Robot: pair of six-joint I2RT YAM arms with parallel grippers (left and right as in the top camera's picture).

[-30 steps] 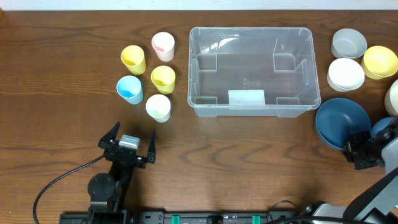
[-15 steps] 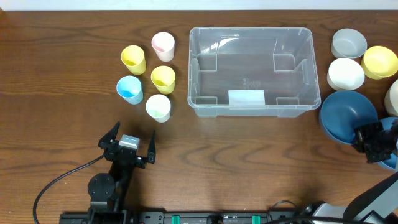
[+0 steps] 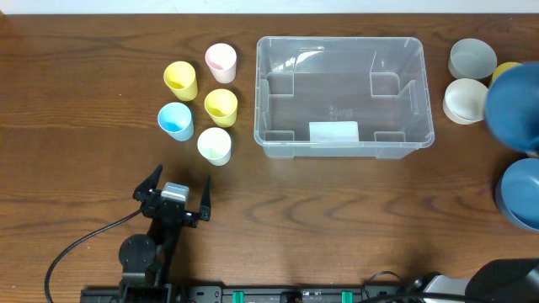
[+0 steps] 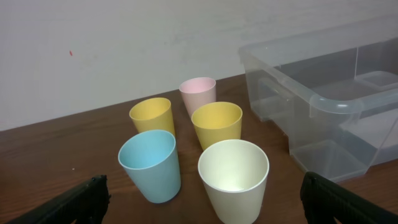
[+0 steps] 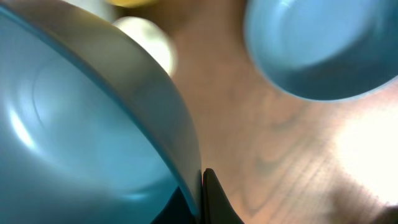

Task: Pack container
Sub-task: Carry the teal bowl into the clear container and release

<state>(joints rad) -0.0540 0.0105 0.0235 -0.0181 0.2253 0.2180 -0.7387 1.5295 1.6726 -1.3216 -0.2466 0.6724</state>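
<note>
We see the container [image 3: 345, 148] at 12 o'clock on the worktop [image 3: 337, 219], five cups [image 3: 221, 107] at its 9 o'clock. Left claw [image 3: 181, 178] at 7 o'clock, spread wide, gripping nothing. Right claw [image 5: 201, 186] pinched tight on the dark blue bowl [image 3: 515, 105] rim, at the container's 3 o'clock

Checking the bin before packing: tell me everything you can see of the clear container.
The container is a clear plastic rectangular bin with rounded corners, moulded notches inside its walls and a whitish label at its near side. It stands upright and empty on the table, beside the cups; nothing else touches it.
</note>
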